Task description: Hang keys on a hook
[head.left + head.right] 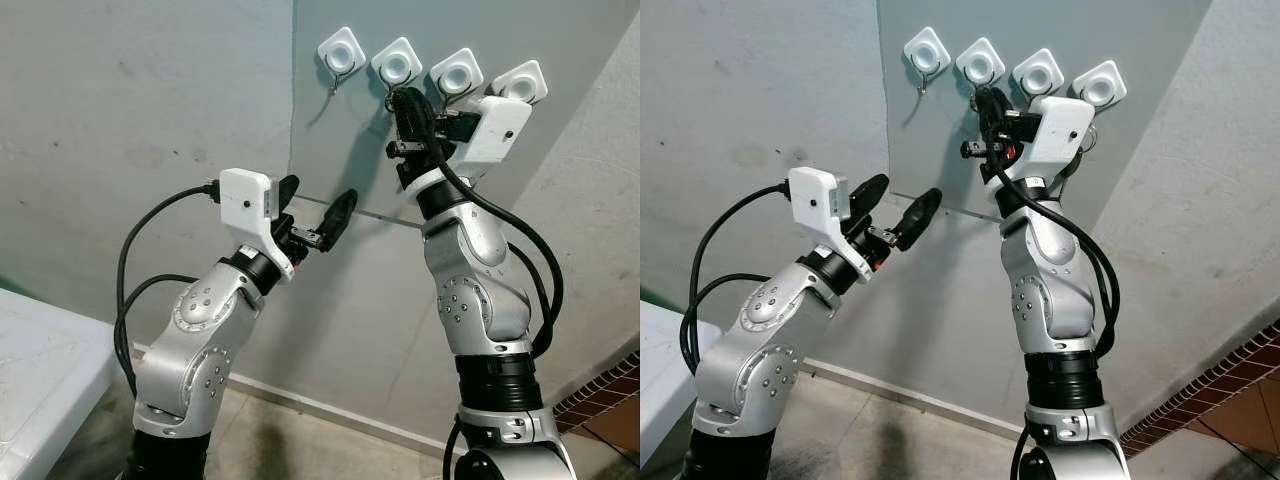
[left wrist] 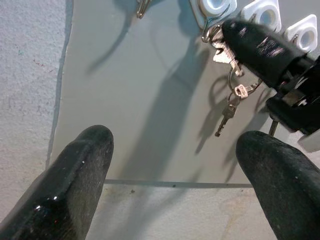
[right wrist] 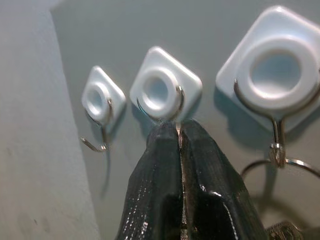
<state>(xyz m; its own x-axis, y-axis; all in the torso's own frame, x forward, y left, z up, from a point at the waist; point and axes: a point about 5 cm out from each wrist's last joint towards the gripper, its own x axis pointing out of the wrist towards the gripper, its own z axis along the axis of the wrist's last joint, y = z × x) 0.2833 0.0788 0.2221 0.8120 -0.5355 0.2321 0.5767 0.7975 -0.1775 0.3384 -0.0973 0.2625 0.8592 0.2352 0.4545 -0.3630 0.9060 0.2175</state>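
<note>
The right gripper (image 1: 405,100), clenched on the keys (image 2: 231,95), presses their ring against a hook (image 3: 159,102) (left gripper (image 1: 318,212) released).

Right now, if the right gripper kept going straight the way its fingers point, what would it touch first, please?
Probably the second hook from the left: the right gripper, shut, sits just below its wire loop. How far off the wall it stands is unclear.
</note>
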